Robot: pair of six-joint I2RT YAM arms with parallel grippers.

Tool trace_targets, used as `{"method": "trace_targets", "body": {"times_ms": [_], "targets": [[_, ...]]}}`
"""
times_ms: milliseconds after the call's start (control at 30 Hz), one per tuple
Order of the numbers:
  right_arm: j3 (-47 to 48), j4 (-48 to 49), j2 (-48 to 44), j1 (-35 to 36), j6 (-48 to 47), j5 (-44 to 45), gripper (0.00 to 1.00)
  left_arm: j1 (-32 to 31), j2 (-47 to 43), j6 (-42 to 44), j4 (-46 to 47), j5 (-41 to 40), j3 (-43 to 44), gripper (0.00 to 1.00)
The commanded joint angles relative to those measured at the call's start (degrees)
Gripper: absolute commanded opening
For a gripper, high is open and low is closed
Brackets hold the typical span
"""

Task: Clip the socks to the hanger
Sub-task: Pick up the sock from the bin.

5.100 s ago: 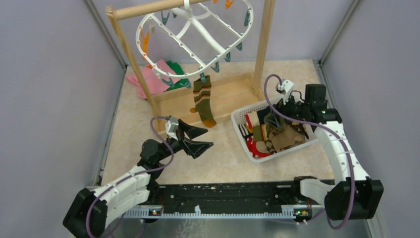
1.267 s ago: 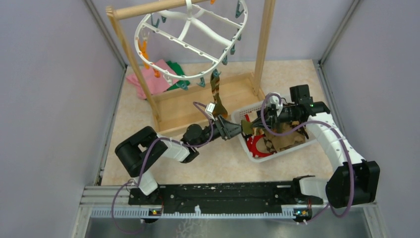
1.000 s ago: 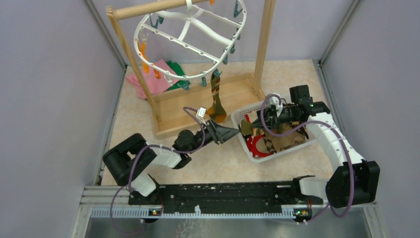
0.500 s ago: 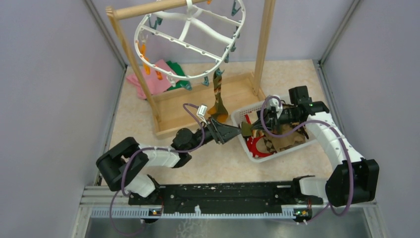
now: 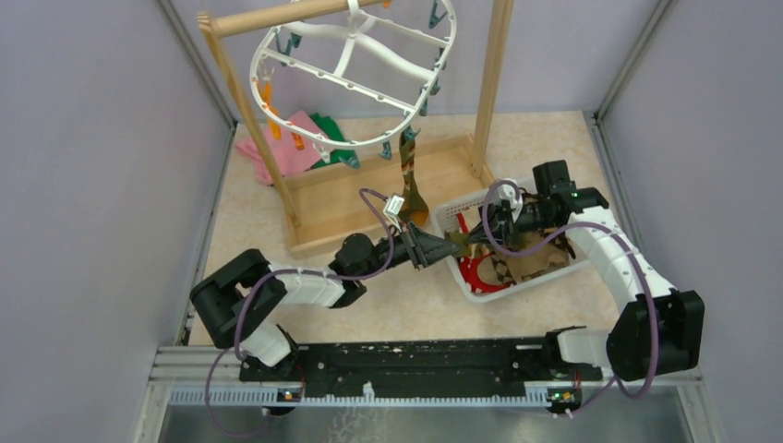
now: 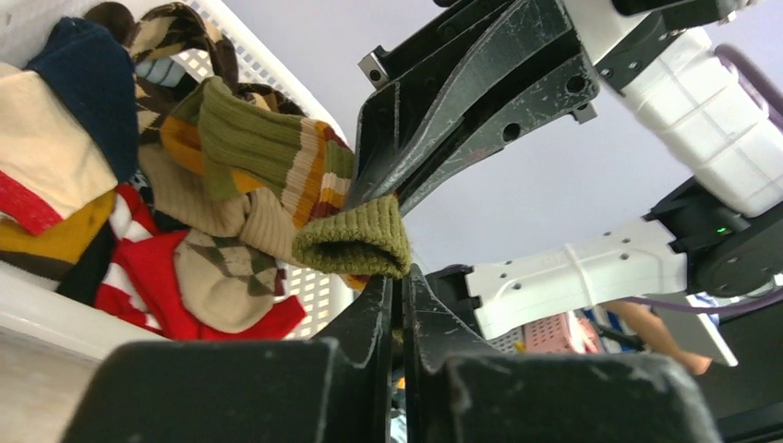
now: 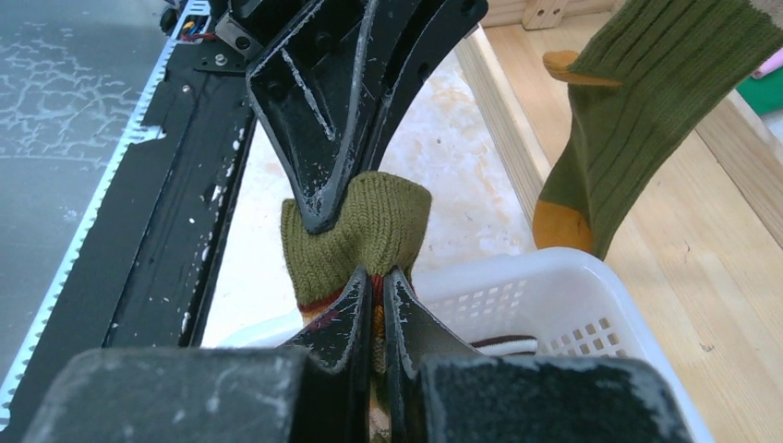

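Left gripper has closed in — jaws pinching the striped sock by its cuff, right gripper pinching it too — over the left edge of the basket.

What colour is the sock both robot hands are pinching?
The sock is olive green with orange, red and cream stripes, clearest in the left wrist view.

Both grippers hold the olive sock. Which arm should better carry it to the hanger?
Probably the left: the left gripper grips the olive sock by its cuff and is nearer the hanger.
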Motion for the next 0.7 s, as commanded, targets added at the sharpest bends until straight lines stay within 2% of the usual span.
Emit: {"method": "trace_targets", "body": {"times_ms": [0,100,167,300,367,467,667], "targets": [[-0.3,-0.54,0.26,1.3,-3.0,-1.58,0.0,-0.22,-0.71,6.18,-0.53,1.35,2.47,0.0],[-0.15,-1.95,0.29,1.46,-4.81,-1.68,0.05,-0.22,-2.75,13.63,-4.37,3.24,2.81,0.0],[0.07,-3.36,0.27,1.49,-6.19,-1.76,0.13,-0.22,-5.24,21.6,-10.88,5.38,3.41,0.0],[0.31,-6.94,0.22,1.46,-10.5,-2.49,0.5,-0.22,-11.94,42.24,-26.59,8.7,4.4,0.0],[0.45,-9.11,0.28,1.45,-13.05,-3.15,0.63,-0.29,-15.89,54.26,-34.24,8.64,4.71,0.0],[1.0,-11.07,0.37,1.51,-14.78,-4.26,0.73,-0.75,-21.15,67.4,-42.26,7.59,4.83,0.0],[2.9,-13.47,1.6,5.54,-15.52,-5.78,0.83,-2.82,-27.67,86.91,-49.13,10.77,5.37,0.0]]}}
